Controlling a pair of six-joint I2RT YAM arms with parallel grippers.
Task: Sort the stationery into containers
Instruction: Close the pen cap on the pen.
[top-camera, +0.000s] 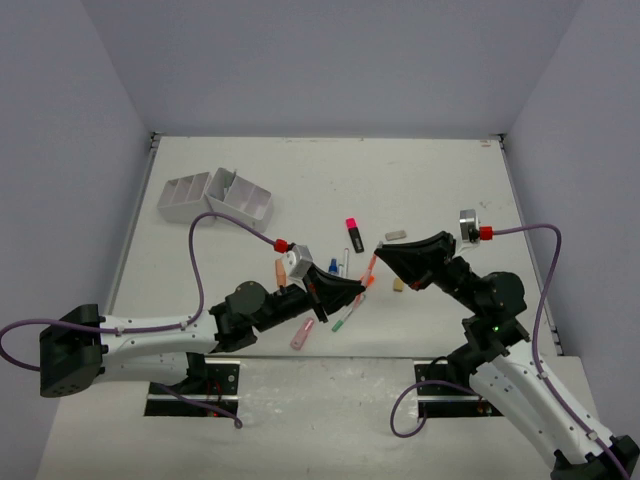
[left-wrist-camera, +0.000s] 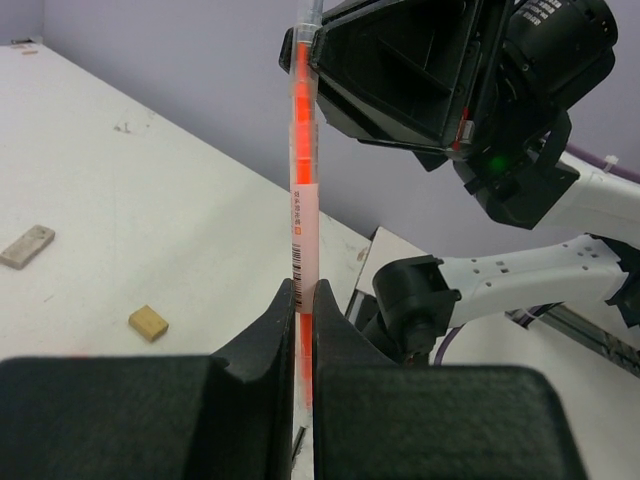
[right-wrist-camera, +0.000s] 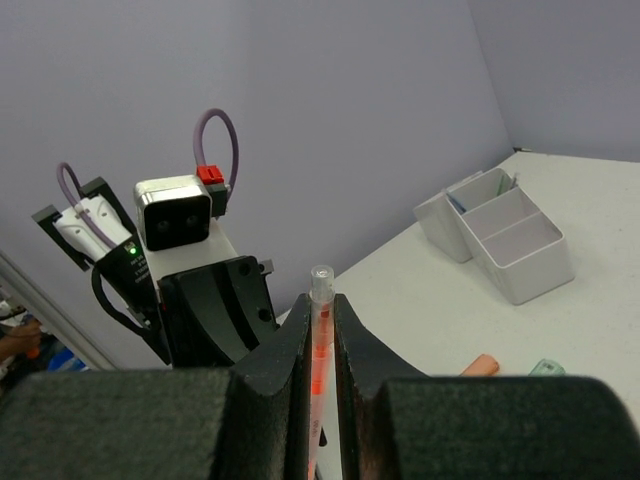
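Note:
A thin orange pen hangs above the table middle, held at both ends. My left gripper is shut on its lower end and my right gripper is shut on its clear-capped upper end. In the left wrist view the pen rises straight from between my left gripper fingers. In the right wrist view the pen sits pinched in my right gripper. The white containers stand at the far left, also seen in the right wrist view.
Loose stationery lies under the arms: a pink-capped highlighter, an orange marker, a pink marker, a green pen, a blue-capped bottle. A grey eraser and a tan eraser lie right of centre.

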